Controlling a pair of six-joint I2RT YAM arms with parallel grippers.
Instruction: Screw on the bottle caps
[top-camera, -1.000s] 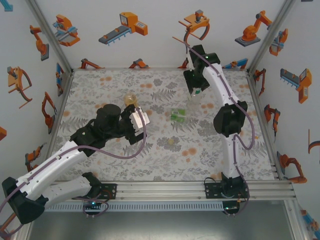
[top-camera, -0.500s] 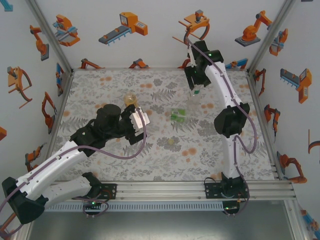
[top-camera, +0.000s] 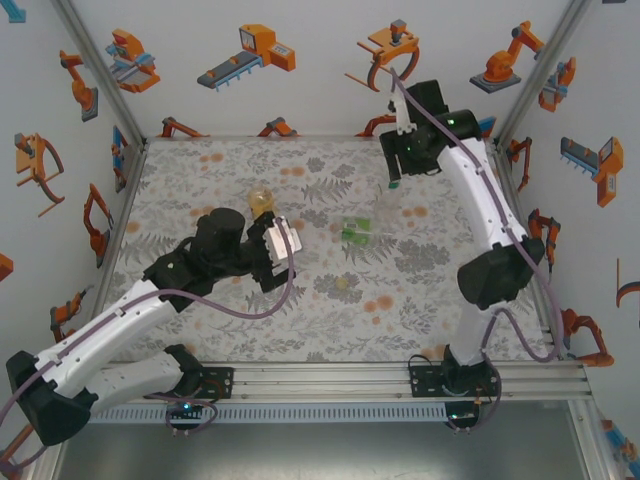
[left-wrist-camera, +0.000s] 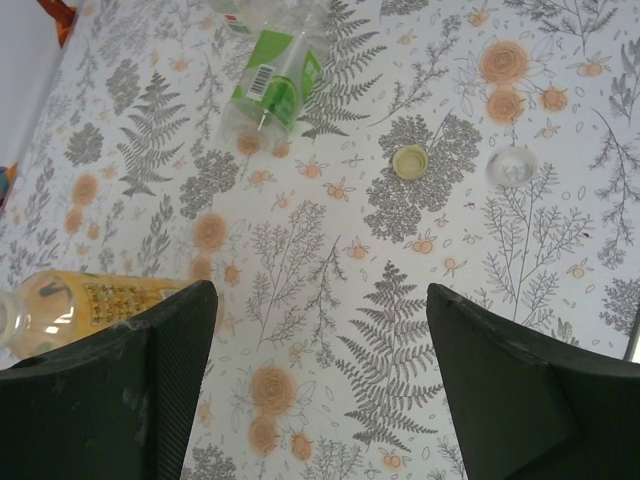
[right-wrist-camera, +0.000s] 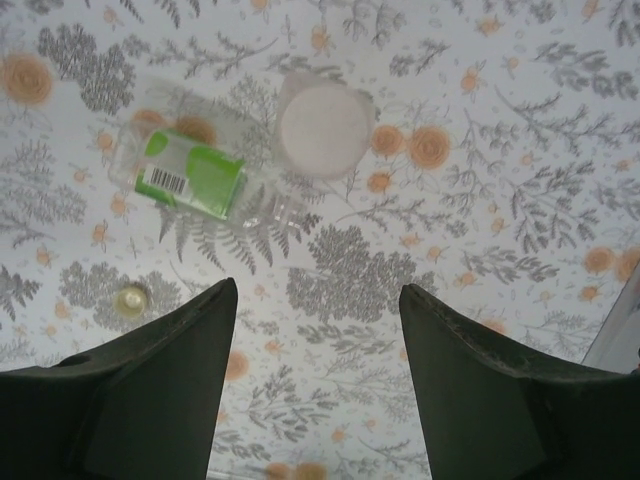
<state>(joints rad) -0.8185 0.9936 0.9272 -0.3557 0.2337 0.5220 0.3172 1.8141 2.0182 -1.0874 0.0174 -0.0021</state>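
A pale yellow-green bottle cap (left-wrist-camera: 410, 160) lies on the floral mat beside a whitish bottle cap (left-wrist-camera: 512, 167). The same yellow-green cap (top-camera: 345, 284) (right-wrist-camera: 130, 298) sits mid-table. A clear green-labelled bottle (top-camera: 357, 228) (left-wrist-camera: 275, 85) (right-wrist-camera: 190, 175) lies on its side. Close by stands a clear bottle (top-camera: 388, 206) whose round pale top (right-wrist-camera: 323, 128) faces the right wrist camera. A yellow bottle (top-camera: 260, 198) (left-wrist-camera: 70, 305) lies by my left gripper (top-camera: 278, 243) (left-wrist-camera: 320, 380), which is open and empty. My right gripper (top-camera: 395, 172) (right-wrist-camera: 318, 400) hangs open and empty, high above the clear bottles.
White walls with orange robot pictures close in the floral mat (top-camera: 250, 170) on the left, back and right. An aluminium rail (top-camera: 330, 378) runs along the near edge with both arm bases.
My right arm has lifted and swung back to the right, away from the standing clear bottle. The left arm and the bottles have stayed put.
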